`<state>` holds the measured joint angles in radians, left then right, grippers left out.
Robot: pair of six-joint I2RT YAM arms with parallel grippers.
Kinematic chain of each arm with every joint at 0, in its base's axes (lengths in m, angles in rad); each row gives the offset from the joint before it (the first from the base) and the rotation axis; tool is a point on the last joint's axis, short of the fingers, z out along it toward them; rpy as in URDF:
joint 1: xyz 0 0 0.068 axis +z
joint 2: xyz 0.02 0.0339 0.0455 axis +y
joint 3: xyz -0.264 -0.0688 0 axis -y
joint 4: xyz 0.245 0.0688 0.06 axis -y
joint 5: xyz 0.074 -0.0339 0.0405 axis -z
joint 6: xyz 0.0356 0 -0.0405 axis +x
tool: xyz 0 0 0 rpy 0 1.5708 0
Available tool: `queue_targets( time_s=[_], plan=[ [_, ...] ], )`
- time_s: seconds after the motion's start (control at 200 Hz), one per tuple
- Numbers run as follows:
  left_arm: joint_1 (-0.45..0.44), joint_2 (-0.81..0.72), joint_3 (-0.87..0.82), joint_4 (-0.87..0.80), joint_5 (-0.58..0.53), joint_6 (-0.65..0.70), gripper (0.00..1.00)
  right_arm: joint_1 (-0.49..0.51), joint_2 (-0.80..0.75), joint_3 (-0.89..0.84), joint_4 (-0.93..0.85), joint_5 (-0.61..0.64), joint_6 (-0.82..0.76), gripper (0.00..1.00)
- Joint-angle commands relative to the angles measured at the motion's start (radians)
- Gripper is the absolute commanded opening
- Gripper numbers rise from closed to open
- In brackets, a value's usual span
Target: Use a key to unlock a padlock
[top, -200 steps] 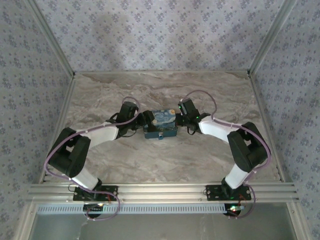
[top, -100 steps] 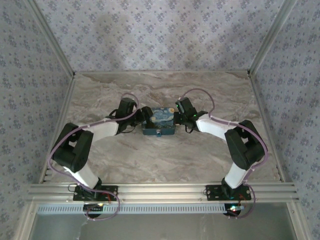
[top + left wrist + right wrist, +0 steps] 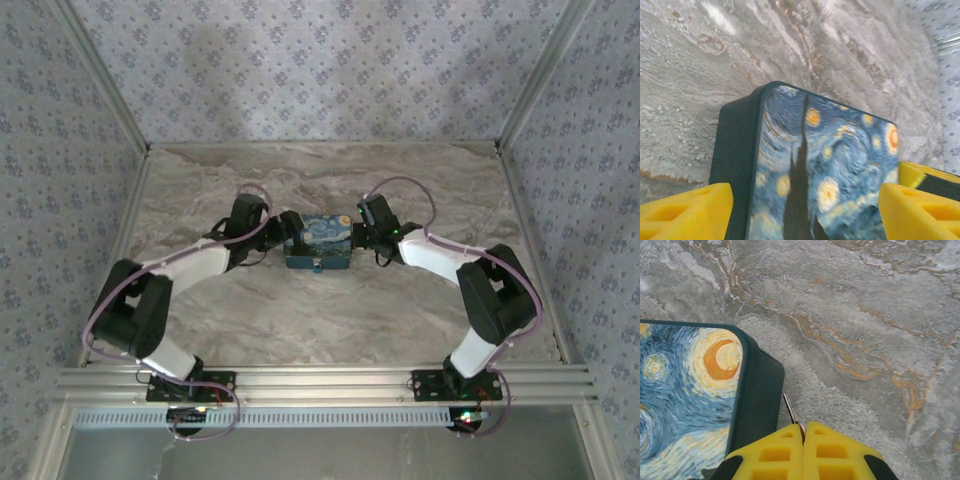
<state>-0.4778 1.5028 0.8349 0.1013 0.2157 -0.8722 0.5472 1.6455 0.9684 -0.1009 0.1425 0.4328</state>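
A blue night-sky box [image 3: 320,240] lies mid-table. A tiny padlock [image 3: 318,267] hangs on its near front face. My left gripper [image 3: 288,232] is at the box's left end. In the left wrist view its yellow fingers [image 3: 690,210] stand wide apart on either side of the box [image 3: 830,165], and the left gripper [image 3: 806,194] holds it by those sides. My right gripper [image 3: 362,232] is at the box's right end. It [image 3: 802,427] is shut on the key [image 3: 790,409], a thin pale sliver that sticks out forward beside the box's dark side wall [image 3: 757,395].
The marble tabletop [image 3: 330,310] has open room in front of and behind the box. Patterned walls and metal corner posts [image 3: 530,90] close in the left, right and back. A metal rail [image 3: 320,380] runs along the near edge by the arm bases.
The box and the left gripper have shifted slightly toward the back of the table. The left arm has stretched out more to the left. The right gripper's hold on the key has not changed.
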Motion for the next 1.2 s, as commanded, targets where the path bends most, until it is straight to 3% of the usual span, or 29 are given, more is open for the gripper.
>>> queue_targets(
  time_s=[0.0, 0.215, 0.465, 0.715, 0.889, 1.194],
  plan=[
    [-0.01, -0.12, -0.051, -0.084, -0.038, 0.026, 0.76, -0.004, -0.037, -0.029, -0.01, -0.007, 0.001, 0.0],
    [-0.115, -0.289, -0.192, -0.103, -0.084, 0.002, 0.77, 0.005, -0.051, -0.066, 0.005, -0.019, 0.007, 0.0],
    [-0.264, -0.365, -0.368, 0.111, -0.134, -0.028, 0.83, -0.026, -0.046, 0.016, -0.085, 0.003, -0.058, 0.0],
    [-0.342, -0.204, -0.39, 0.345, -0.166, 0.0, 0.89, -0.088, 0.057, 0.215, -0.162, -0.027, -0.132, 0.0],
    [-0.392, -0.037, -0.432, 0.707, -0.262, 0.111, 1.0, -0.1, 0.172, 0.369, -0.18, -0.061, -0.141, 0.0],
    [-0.453, 0.111, -0.346, 0.712, -0.394, 0.322, 1.0, -0.106, 0.294, 0.457, -0.177, -0.095, -0.144, 0.0]
  ],
)
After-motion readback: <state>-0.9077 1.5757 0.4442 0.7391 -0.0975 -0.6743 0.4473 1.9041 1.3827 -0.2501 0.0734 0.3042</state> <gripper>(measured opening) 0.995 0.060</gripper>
